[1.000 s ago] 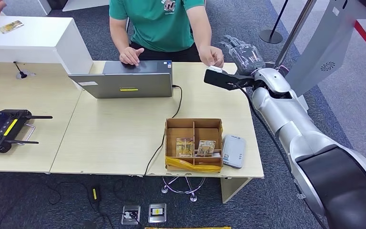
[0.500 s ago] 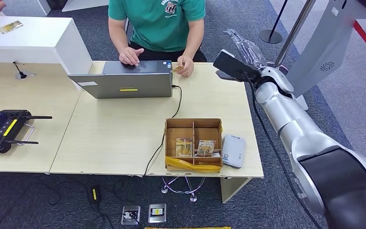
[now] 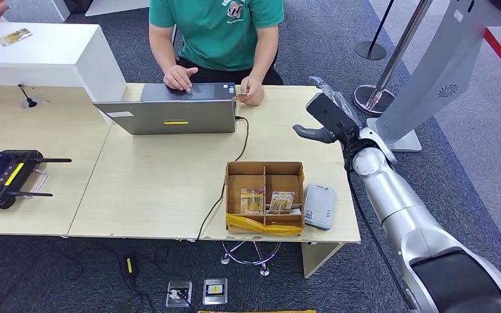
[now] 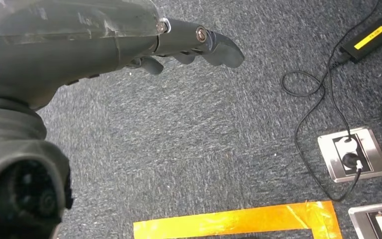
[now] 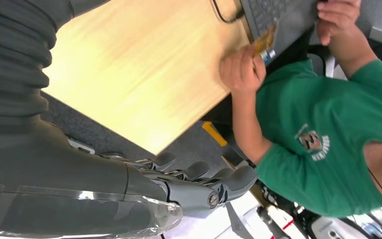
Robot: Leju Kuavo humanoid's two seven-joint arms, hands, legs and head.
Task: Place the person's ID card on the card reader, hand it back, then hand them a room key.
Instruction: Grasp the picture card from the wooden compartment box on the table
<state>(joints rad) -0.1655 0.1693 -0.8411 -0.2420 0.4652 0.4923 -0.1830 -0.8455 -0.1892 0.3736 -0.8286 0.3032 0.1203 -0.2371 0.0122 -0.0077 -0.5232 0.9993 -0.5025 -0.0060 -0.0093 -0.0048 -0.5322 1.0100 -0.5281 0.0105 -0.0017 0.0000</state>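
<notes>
Clearly the ID card is back with its owner: in the head view, upper centre of the frame, the person in the green shirt pinches a small yellowish card beside the laptop. So I judge the reader step and the hand-back done, and the room key yet to be handed over. The right hand hovers at centre right, above the far right edge of the table, holding nothing, fingers loosely spread and thumb jutting toward the left of the frame. The card is well apart from it, up and to the left. Lower centre, the cardboard box holds two cards standing in its compartments, presumably room keys, and the grey card reader lies just beside the box on its right. Both sit below the hand in the frame, well apart from it.

From the left wrist, the left hand stretches across the upper frame over grey carpet, fingers loosely curled and holding nothing, with orange tape and a floor socket lower right.

From the right wrist, the right hand's fingers fill the lower left, slightly bent with nothing between them. The person's hand holds the card at upper centre, against the laptop's edge, apart from the robot's fingers.
</notes>
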